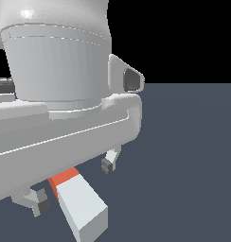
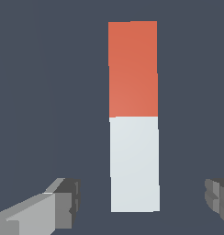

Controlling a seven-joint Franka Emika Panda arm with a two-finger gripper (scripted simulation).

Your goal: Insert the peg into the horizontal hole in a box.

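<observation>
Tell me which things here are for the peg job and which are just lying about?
For the job:
- the peg, red-orange at one end, white at the other, lying flat
- the claw, open, a finger on each side of the peg's white part, not touching it

Just lying about:
- nothing else shows; the box and its hole are out of view

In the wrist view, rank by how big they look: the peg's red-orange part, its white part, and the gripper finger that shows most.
1-2. The peg's red-orange part and white part look about alike.
3. The gripper finger, cut off by the frame.

Clear gaps either side of peg [image 2: 133, 117] between open gripper [image 2: 143, 199] fingers.
</observation>
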